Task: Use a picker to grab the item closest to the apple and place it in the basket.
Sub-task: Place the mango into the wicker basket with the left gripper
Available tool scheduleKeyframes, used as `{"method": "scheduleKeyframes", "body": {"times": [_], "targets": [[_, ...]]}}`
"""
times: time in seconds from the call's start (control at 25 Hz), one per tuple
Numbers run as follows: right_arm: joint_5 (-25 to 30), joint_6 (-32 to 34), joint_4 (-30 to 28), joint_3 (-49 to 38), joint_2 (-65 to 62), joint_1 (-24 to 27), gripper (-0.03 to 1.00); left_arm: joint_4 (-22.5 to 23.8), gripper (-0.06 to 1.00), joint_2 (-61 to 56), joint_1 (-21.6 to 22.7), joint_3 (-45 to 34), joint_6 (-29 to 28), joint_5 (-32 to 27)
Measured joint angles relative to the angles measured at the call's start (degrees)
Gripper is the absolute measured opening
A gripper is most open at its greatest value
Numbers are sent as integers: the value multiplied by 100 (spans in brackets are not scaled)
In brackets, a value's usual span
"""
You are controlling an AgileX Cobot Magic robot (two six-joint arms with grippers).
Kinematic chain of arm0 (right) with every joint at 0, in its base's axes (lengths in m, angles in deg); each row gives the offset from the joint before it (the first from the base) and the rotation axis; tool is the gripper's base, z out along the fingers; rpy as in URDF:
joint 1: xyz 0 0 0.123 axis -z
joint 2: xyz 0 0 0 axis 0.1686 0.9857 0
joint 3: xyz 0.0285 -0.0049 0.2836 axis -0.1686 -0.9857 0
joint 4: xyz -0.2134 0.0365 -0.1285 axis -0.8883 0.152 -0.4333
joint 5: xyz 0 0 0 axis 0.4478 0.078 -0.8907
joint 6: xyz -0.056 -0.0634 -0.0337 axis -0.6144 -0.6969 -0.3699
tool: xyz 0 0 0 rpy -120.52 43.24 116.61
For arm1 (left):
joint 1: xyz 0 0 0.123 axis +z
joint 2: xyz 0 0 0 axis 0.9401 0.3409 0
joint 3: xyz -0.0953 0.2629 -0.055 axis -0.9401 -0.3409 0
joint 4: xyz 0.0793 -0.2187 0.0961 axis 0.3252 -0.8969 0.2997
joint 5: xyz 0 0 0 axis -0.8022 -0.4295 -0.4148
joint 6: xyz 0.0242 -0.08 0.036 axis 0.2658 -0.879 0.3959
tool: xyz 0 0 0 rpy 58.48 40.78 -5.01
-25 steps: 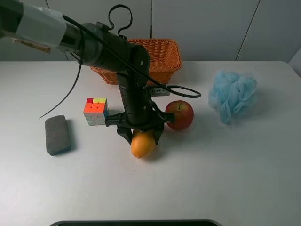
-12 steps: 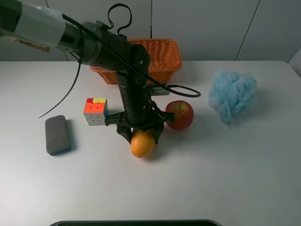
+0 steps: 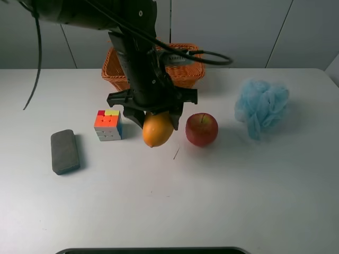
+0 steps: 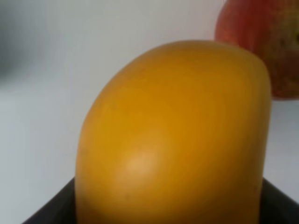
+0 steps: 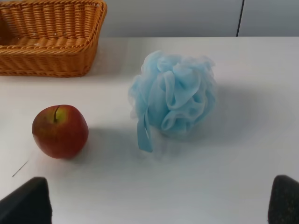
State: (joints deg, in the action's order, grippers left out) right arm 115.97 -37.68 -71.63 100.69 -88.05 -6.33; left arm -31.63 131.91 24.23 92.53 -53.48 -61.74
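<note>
Standing at the back of the white bench (image 3: 238,201), the wicker basket (image 3: 188,74) is seen behind the left end effector (image 3: 157,124), which is clamped on the orange fruit (image 3: 157,133) — held over the bench near the apple (image 3: 202,129) — while the right end effector (image 5: 155,200) is spread wide apart.

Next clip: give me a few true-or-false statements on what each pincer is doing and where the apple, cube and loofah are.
1. The left pincer grips the orange fruit. True.
2. The apple lies in the basket. False: it sits on the table, in front of the basket.
3. The right pincer holds the loofah. False: it is open and apart from the loofah.
4. In the high view, the cube stands left of the orange fruit. True.
</note>
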Motion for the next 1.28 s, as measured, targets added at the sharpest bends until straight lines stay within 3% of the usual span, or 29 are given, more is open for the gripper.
{"method": "scheduleKeyframes", "body": {"times": [0.36,0.72,1.0,1.28], "targets": [[0,0,0,0,0,0,70,306,59,-195,515,1524,432,-1010],[0,0,0,0,0,0,70,349,59,956,1279,3596,1023,-1262],[0,0,0,0,0,0,70,360,59,2110,1573,4837,1334,-1028],[0,0,0,0,0,0,70,382,59,2762,1620,4994,1618,-185]]}}
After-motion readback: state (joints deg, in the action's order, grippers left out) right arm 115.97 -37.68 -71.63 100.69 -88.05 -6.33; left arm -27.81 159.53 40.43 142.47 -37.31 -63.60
